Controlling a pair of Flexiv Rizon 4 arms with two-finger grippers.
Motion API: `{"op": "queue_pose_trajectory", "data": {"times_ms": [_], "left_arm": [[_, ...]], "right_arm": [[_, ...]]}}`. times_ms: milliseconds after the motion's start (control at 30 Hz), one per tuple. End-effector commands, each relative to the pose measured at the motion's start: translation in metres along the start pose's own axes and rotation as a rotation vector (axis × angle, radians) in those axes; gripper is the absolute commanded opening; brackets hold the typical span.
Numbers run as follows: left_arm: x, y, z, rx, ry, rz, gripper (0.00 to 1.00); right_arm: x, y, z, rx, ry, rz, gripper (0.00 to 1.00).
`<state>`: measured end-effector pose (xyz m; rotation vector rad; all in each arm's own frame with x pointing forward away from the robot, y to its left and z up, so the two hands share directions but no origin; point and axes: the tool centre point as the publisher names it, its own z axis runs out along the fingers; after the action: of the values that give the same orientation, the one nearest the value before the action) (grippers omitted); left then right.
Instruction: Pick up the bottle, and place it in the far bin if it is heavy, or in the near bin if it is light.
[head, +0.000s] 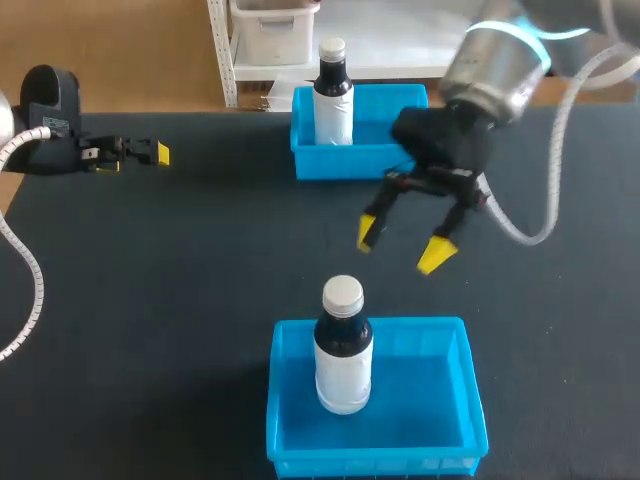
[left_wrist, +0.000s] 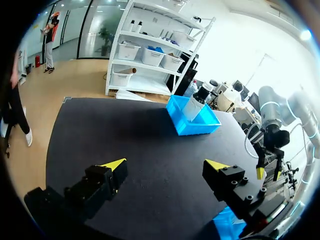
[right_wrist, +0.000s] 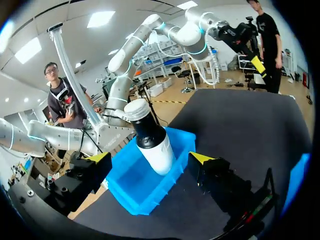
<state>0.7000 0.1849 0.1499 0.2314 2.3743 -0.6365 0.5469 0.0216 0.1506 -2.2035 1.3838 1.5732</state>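
right pincer (right_wrist: 151, 159): spread wide | bottle (right_wrist: 150, 141): standing in blue bin (right_wrist: 131, 194), just ahead

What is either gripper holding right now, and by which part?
Nothing. Left gripper and right gripper are both open, empty. The near bottle stands in the near bin, the far bottle in the far bin.

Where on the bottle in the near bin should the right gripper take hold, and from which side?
Probably the dark upper body just under the white cap, coming in at a slant from the far side. The bottle stands upright in the near bin, its lower part walled in, its top clear of the rim. The right gripper hangs open beyond the bin.
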Motion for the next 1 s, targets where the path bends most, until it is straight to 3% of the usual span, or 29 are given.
{"op": "queue_pose_trajectory", "data": {"times_ms": [33,200,333,533,767,1000], "left_arm": [[0.0,0.0,0.0,0.0,0.0,0.0,1.0],[0.0,0.0,0.0,0.0,0.0,0.0,1.0],[0.0,0.0,0.0,0.0,0.0,0.0,1.0],[0.0,0.0,0.0,0.0,0.0,0.0,1.0],[0.0,0.0,0.0,0.0,0.0,0.0,1.0],[0.0,0.0,0.0,0.0,0.0,0.0,1.0]], "right_arm": [[0.001,0.013,-0.028,0.171,-0.055,0.145,1.0],[0.009,0.01,-0.054,0.321,-0.14,0.344,1.0],[0.017,0.006,-0.066,0.435,-0.137,0.462,1.0],[0.028,-0.002,-0.084,0.534,-0.124,0.527,1.0],[0.043,-0.015,-0.109,0.75,-0.123,0.725,1.0],[0.056,-0.019,-0.127,0.835,-0.126,0.771,1.0]]}}
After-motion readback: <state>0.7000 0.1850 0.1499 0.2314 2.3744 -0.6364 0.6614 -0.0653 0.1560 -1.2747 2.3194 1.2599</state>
